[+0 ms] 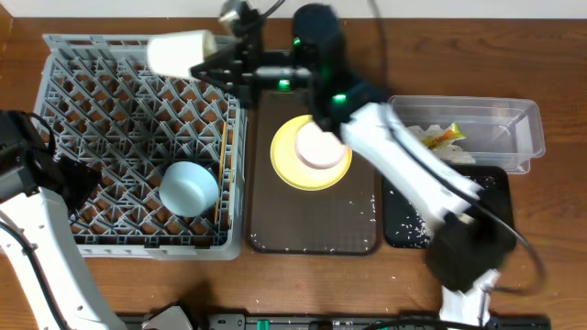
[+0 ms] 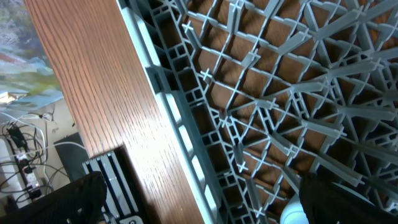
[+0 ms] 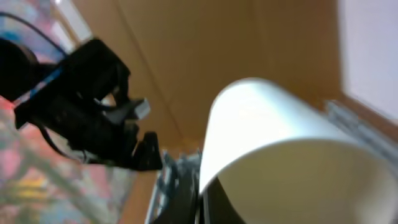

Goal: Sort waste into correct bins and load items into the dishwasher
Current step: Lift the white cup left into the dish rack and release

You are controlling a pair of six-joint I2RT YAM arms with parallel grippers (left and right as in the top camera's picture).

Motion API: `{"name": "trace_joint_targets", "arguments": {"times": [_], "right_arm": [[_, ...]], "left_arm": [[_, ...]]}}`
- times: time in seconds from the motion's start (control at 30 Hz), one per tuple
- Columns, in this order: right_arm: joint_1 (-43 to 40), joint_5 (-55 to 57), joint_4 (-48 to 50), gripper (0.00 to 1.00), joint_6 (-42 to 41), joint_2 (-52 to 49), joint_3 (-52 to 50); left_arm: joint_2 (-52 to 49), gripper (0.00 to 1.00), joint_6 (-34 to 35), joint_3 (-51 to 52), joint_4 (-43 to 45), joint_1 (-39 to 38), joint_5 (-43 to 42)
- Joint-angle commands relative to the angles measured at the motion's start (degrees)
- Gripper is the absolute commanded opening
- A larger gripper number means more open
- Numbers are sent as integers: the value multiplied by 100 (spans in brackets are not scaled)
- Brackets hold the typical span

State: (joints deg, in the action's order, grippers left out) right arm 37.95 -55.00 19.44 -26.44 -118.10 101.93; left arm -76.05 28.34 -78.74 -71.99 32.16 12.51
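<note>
The right hand (image 1: pixel 223 66) pinches the white cup (image 1: pixel 179 53) by its rim, tipped sideways over the dish rack (image 1: pixel 55 55) at its far right, probably to seat it mouth-down. Its arm stretches from near right to far, while the left hand (image 1: pixel 78 177) hovers spread at the rack's left side.

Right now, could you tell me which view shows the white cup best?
The overhead view: the white cup shows whole, on its side in the right gripper at the edge of the dish rack. The right wrist view shows it close but blurred; the left wrist view misses it.
</note>
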Motion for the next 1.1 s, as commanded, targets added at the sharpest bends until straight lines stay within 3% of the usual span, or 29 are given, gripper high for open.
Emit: {"name": "trace_joint_targets", "arguments": {"times": [0.0,0.1,0.2,0.6,0.83,1.07], "right_arm": [[238,-675,1117,1,-1805,-890,-61],[393,-610,2549,1,-2459,-1628,-61],[494,-551,2968,1,-2540,-2065,-61],[476,-739,2616,1,-2522,-2448,-61],[339,-994,1827,1,-2520,-2448,-63],[195,-1257,1843,1,-2549,-2393,-61]], "left_arm": [[20,100,4,-24,-24,24,55],[20,100,7,-24,-24,24,55],[20,100,7,-26,-24,24,55],[17,100,4,-24,-22,24,55],[20,100,4,-24,-24,24,55],[20,100,7,-24,-24,24,55]]}}
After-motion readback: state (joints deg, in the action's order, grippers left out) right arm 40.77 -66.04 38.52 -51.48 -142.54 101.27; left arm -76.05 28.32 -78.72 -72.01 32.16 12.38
